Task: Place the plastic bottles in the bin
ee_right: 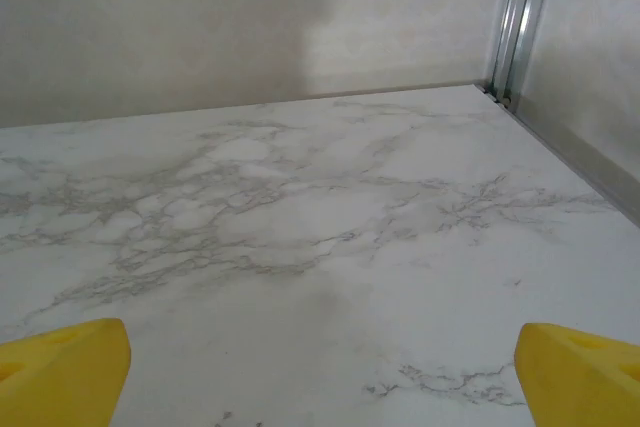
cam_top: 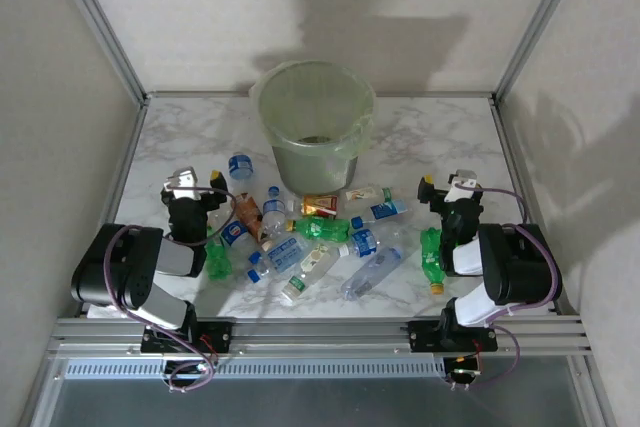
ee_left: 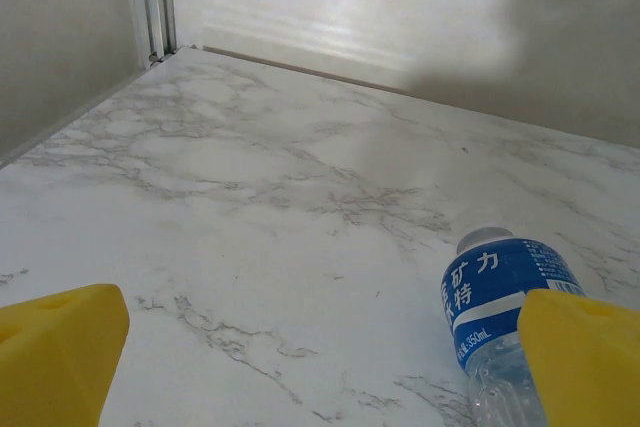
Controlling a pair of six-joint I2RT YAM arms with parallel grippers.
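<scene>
My left hand (cam_top: 188, 183) and right hand (cam_top: 452, 187) sit low, level over bench (cam_top: 420, 127), spread wide, holding nothing. Plastic bottles (cam_top: 320, 237) lie between them, before the bin (cam_top: 312, 162). Blue-label bottle (ee_left: 497, 292) maybe touches my left finger (ee_left: 585, 357).

Ahead of my right hand (ee_right: 320, 377) the table (ee_right: 300, 227) is bare to the wall. A blue-labelled bottle (ee_left: 495, 297) lies just before my left hand (ee_left: 320, 357). The bottle heap (cam_top: 320, 242) crowds the middle, in front of the bin (cam_top: 312, 127).

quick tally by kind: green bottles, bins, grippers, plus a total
green bottles: 3
bin: 1
grippers: 2, the left gripper and the right gripper
total: 6
</scene>
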